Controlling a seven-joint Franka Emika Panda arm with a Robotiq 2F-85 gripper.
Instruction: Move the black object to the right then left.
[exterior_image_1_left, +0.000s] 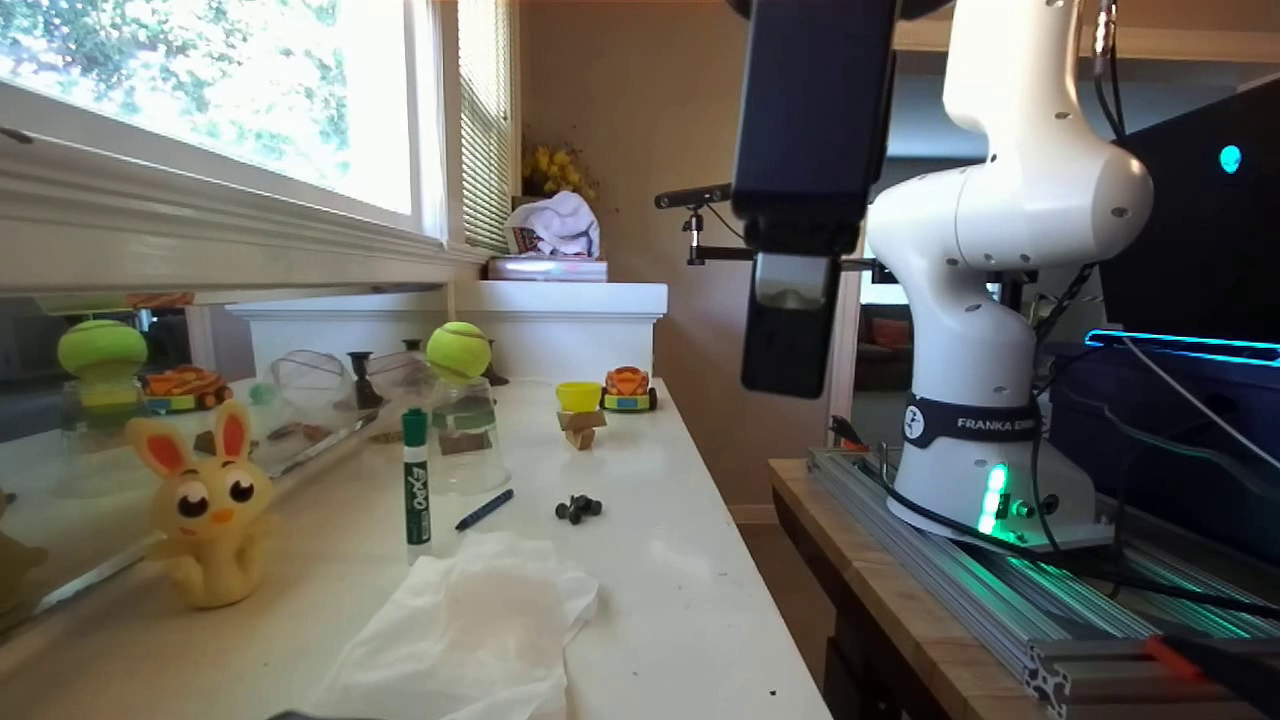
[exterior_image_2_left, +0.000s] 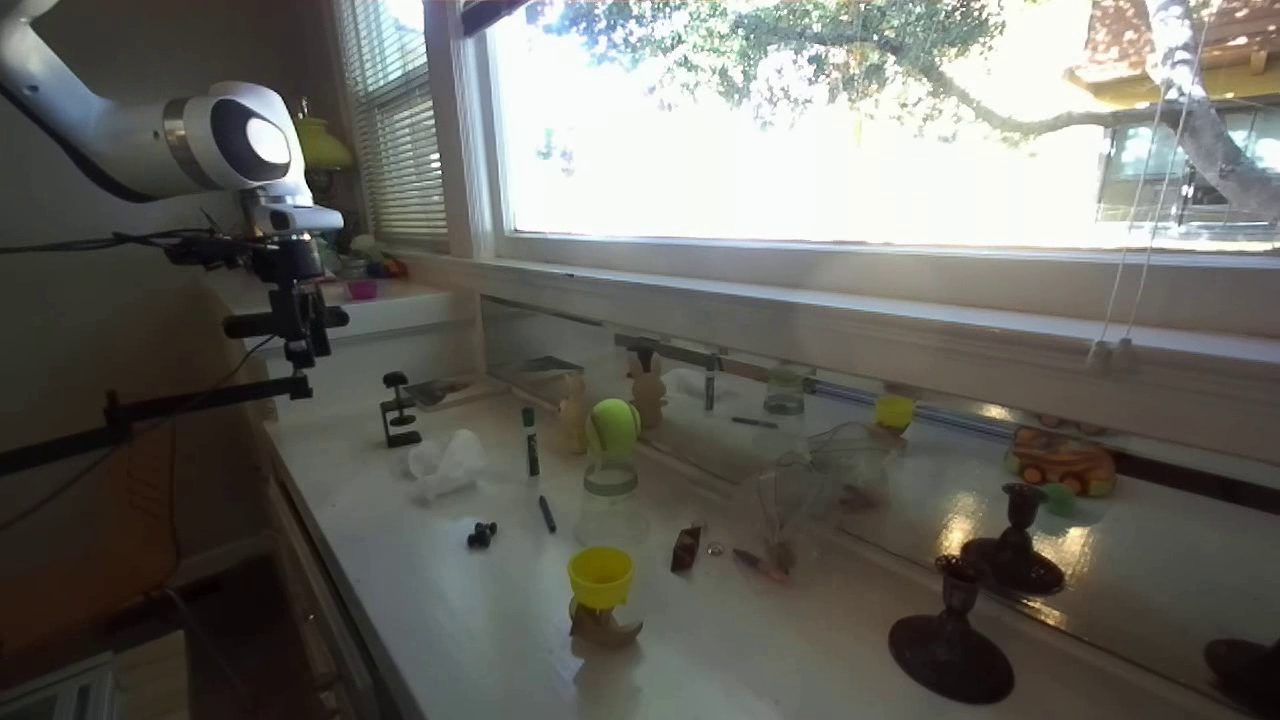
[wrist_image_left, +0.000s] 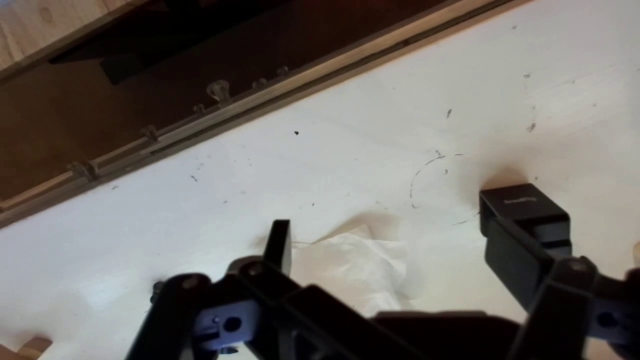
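Two dark items could be the black object; I cannot tell which is meant. A black clamp-like piece stands on the white counter; it also shows in the wrist view, just beyond the right-hand finger. Only a sliver of a dark thing shows at the bottom edge of an exterior view. A small black knobbed piece lies mid-counter, seen also there and partly behind the gripper in the wrist view. My gripper is wide open and empty, well above the counter.
A crumpled white tissue lies below the gripper. A green marker, dark crayon, and tennis ball on a clear cup stand nearby. A yellow cup, rabbit toy and candlestick also stand on the counter.
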